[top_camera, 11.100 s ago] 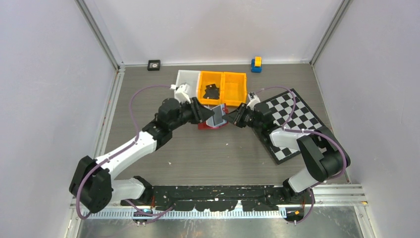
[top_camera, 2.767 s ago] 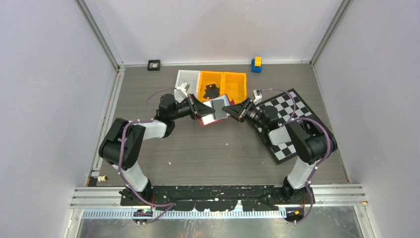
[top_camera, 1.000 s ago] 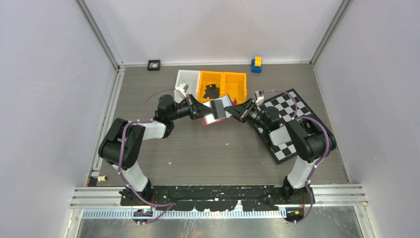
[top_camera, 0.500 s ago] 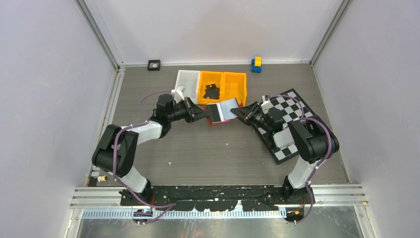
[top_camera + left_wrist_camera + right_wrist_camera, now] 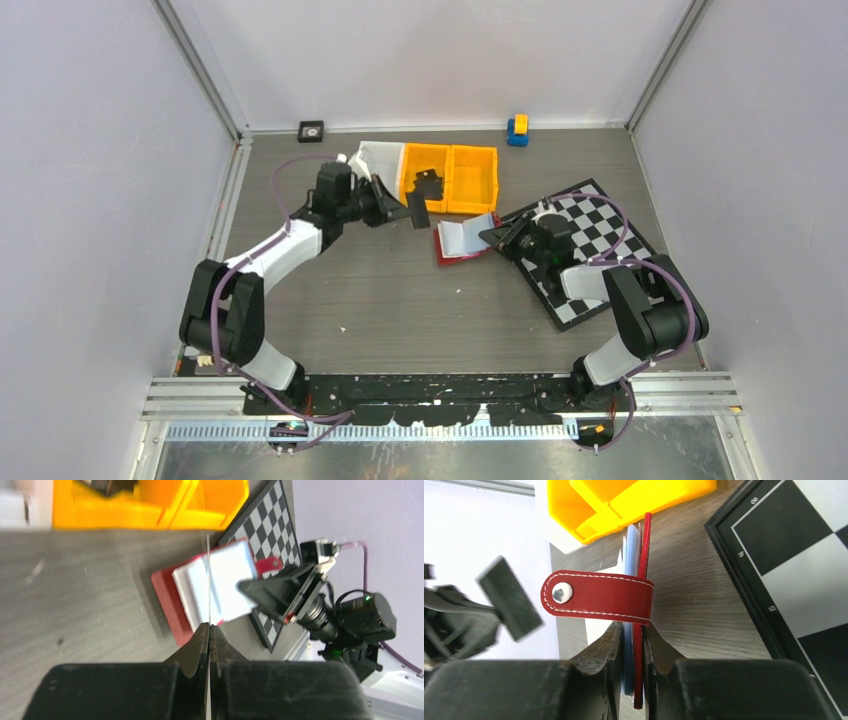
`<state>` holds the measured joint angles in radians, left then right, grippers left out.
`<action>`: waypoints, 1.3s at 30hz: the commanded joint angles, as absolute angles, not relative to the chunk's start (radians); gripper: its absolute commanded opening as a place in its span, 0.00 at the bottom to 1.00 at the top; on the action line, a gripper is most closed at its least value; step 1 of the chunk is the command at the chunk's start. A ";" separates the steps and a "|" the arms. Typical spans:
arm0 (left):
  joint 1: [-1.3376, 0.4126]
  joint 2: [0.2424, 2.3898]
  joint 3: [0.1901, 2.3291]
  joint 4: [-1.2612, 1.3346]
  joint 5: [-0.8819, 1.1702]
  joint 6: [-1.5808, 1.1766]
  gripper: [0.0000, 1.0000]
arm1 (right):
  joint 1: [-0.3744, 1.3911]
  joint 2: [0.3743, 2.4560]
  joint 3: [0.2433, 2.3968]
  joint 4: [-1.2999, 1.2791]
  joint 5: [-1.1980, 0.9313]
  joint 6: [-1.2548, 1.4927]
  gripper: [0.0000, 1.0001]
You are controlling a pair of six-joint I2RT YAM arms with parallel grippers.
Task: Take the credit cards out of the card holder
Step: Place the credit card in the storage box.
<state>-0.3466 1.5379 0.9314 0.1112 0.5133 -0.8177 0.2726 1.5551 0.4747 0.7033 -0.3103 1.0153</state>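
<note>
The left gripper (image 5: 408, 212) has just pulled back from the holder (image 5: 462, 241), and a card (image 5: 418, 211) comes away with it. Half a second ago its tips were right at the holder's open edge. Now there is a clear gap between them, and the card is up in front of the yellow bins (image 5: 450, 178). The left jaws are squeezed tight on the card. From the left wrist you see it edge on, as a thin line going up from the closed tips. From above it looks dark.

The right gripper (image 5: 633, 626) has not let go. Its jaws pinch one edge of the holder, the red cover and the pale blue sleeves (image 5: 631, 550) together, with the snap tab (image 5: 596, 599) flopped across. The holder has slid a little toward the right arm. It seems to be held open above the table (image 5: 380, 300), just beside the checked board (image 5: 600, 225).

So one card is out, and that is good for the task. I think the next job is to put this card down and come back for another. I cannot tell if more cards hide in the sleeves. The card is thin and smooth, so it could slip or twist in the tips
</note>
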 commanded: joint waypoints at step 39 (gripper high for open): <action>-0.370 2.348 2.223 -0.695 0.345 -0.538 0.20 | 0.271 1.502 0.503 0.729 -0.299 0.988 0.00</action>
